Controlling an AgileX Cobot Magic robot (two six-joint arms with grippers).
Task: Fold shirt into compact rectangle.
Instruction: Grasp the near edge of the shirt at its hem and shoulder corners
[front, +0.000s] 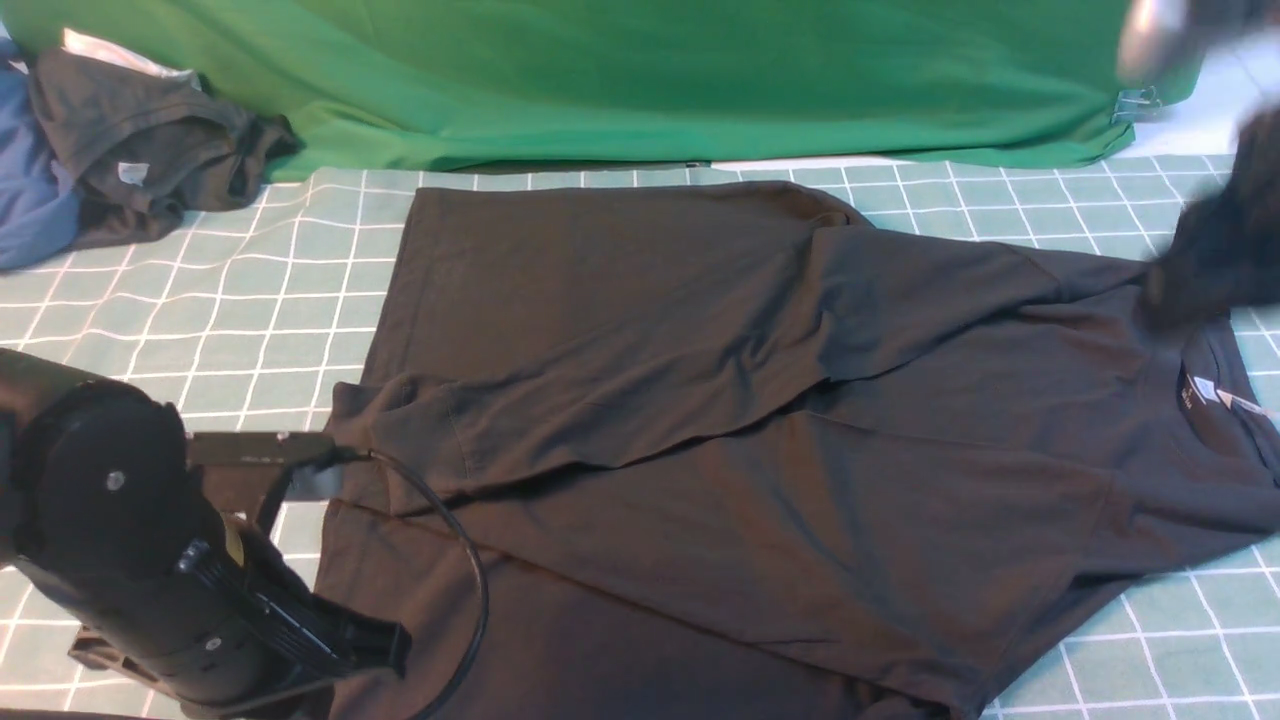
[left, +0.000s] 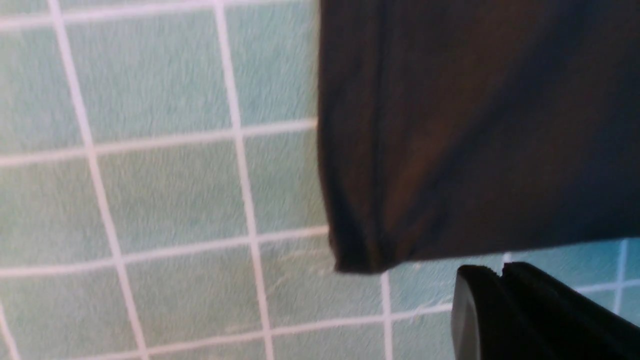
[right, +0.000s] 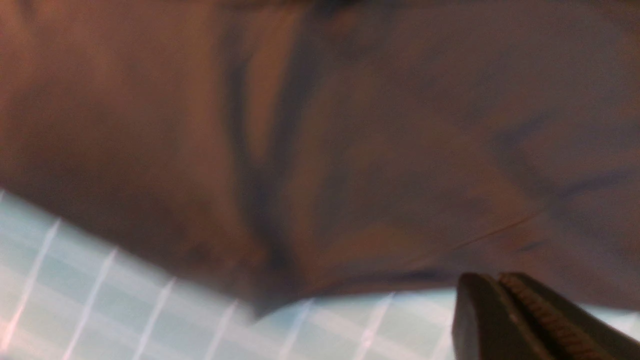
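The black shirt (front: 700, 400) lies spread on the checked table cover, its neck with the white label (front: 1205, 392) at the right. One sleeve is folded across its body. My left arm (front: 150, 540) stands at the near left by the shirt's hem. In the left wrist view my left gripper (left: 502, 272) is shut and empty, just short of a corner of the shirt (left: 475, 125). My right arm (front: 1220, 230) is a dark blur over the collar at the far right. My right gripper (right: 500, 280) is shut with nothing in it, above the shirt's edge (right: 350, 125).
A big green cloth (front: 650, 70) hangs along the back. At the back left a dark grey-brown garment (front: 150, 140) lies on a blue cloth (front: 30, 190). Mint checked cover (front: 200, 300) shows at the left and at the near right.
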